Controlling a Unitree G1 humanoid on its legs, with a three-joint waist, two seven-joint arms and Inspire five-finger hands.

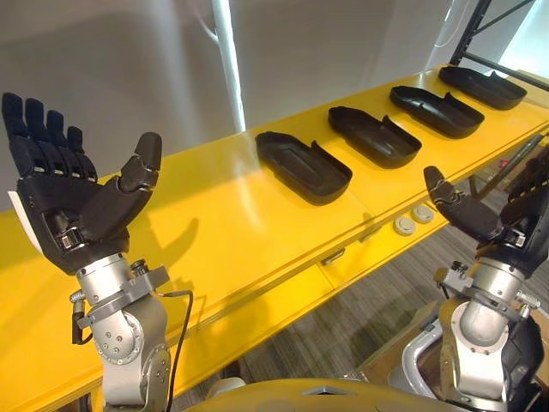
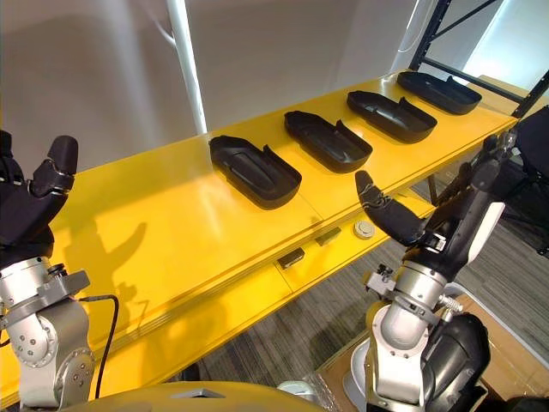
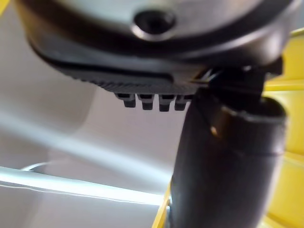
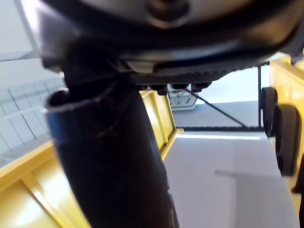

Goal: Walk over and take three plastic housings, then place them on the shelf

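Several black plastic housings lie in a row, hollow side up, on the long yellow table (image 1: 214,232). The nearest housing (image 1: 302,166) is at the middle, and three more (image 1: 374,135) (image 1: 436,110) follow toward the far right. My left hand (image 1: 73,202) is raised above the table's near left part, fingers straight and thumb spread, holding nothing. My right hand (image 2: 450,232) hangs in front of the table's edge at the right, also open and empty, well short of the housings. Its thumb (image 4: 109,156) stands straight in the right wrist view.
A lower yellow ledge along the table's front carries two small white round parts (image 1: 413,219). A black metal rack (image 1: 480,26) rises past the table's far right end. A grey wall runs behind the table, and a cardboard box (image 2: 506,343) sits on the floor at the lower right.
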